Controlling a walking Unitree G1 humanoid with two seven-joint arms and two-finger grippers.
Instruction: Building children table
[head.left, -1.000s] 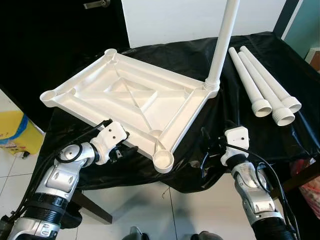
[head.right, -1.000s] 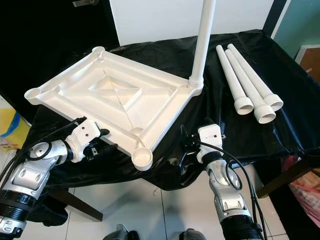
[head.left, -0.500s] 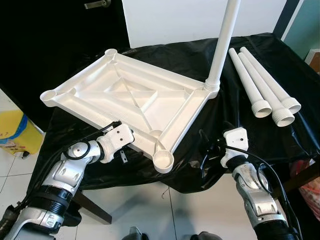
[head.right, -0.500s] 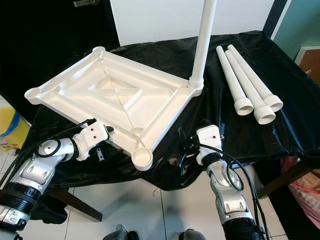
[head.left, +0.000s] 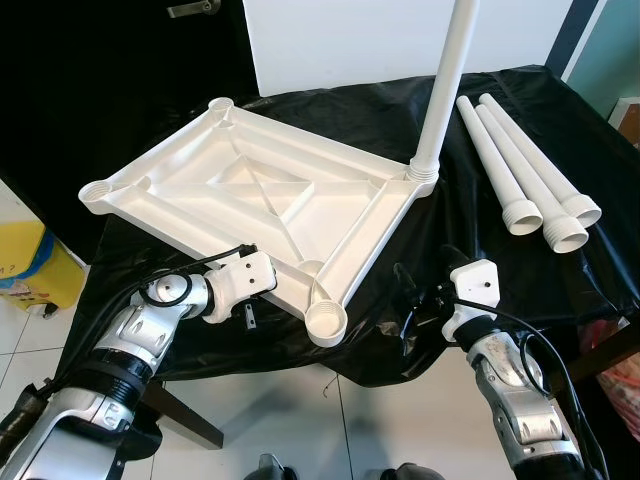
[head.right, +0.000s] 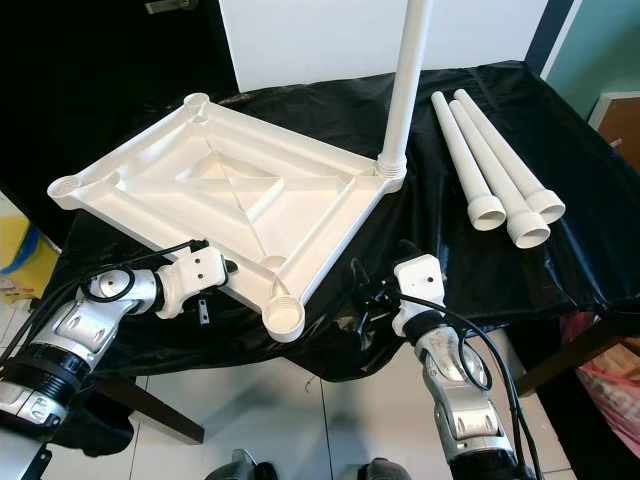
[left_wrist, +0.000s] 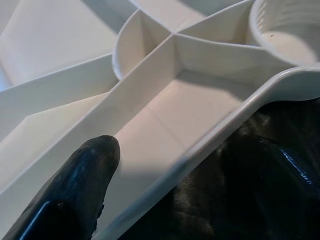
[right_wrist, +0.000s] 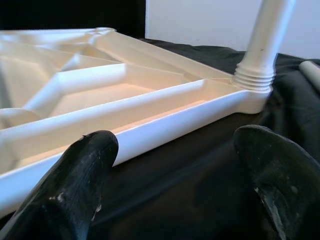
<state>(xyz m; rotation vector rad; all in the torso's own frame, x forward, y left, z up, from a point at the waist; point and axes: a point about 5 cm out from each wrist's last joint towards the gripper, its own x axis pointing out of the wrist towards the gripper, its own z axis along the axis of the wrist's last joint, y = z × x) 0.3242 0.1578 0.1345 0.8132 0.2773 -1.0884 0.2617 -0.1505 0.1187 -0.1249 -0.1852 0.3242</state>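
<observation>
The white tabletop (head.left: 250, 190) lies upside down on a black-draped table. One white leg (head.left: 447, 80) stands screwed into its far right corner. Three loose legs (head.left: 510, 165) lie side by side at the right. My left gripper (head.left: 256, 300) is open at the tabletop's near left edge, close to the empty corner socket (head.left: 327, 322). In the left wrist view one finger (left_wrist: 85, 175) reaches over the rim above the ribbed inside. My right gripper (head.left: 403, 305) is open just off the tabletop's right edge, its fingers (right_wrist: 75, 185) wide apart and pointing along that edge toward the leg's threaded base (right_wrist: 257, 70).
The black cloth (head.left: 480, 250) hangs over the table's front edge above a tiled floor. A yellow box (head.left: 30, 265) stands on the floor at the left. Something red (head.left: 625, 385) sits low at the right. A white panel leans behind the table.
My left gripper has sunk a little at the tabletop's near edge, and one finger now lies over the rim. The right gripper has shifted only slightly.
</observation>
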